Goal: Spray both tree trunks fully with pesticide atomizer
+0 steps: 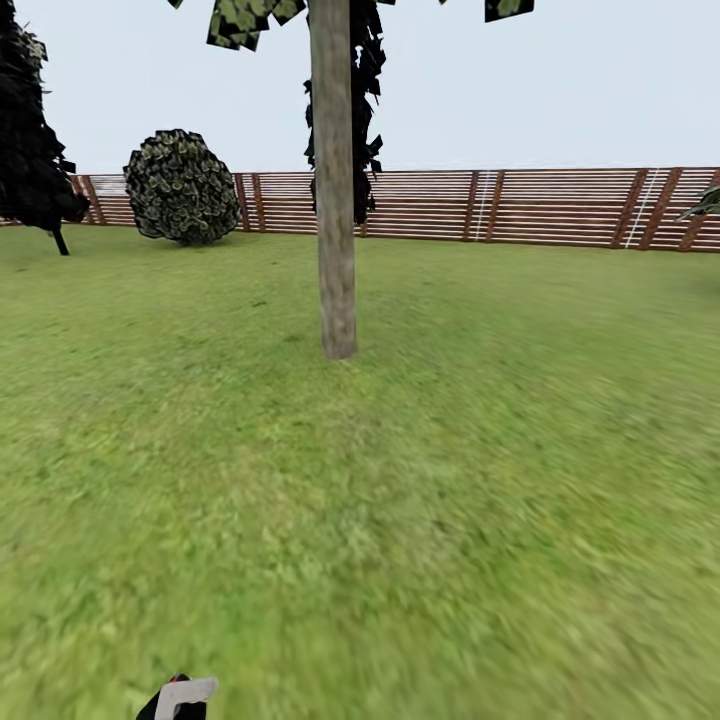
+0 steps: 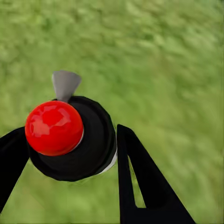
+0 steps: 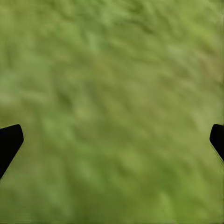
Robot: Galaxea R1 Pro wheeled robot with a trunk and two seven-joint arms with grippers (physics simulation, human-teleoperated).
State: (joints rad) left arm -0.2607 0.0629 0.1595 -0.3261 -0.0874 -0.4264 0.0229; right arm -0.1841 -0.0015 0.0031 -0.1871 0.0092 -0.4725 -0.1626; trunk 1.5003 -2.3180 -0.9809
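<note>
The left pincer [image 2: 70, 154] clamps the black, red-capped pesticide atomizer [image 2: 70, 140] low over the green lawn [image 1: 500, 500] (right pincer [image 3: 112, 140] spread, empty), the straight grey-brown tree trunk [image 1: 335, 200] far ahead; next, likely closing in to spray.

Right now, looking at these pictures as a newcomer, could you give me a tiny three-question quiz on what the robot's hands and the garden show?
1. True or false: the left gripper is closed around the atomizer.
2. What colour is the atomizer's round top? A) red B) blue C) yellow
3. Fill in: the right gripper is ____, with only lawn between its fingers.

Key: 1 true. 2 A. 3 open. Extra: in the head view the tree trunk stands ahead, before the fence.
</note>
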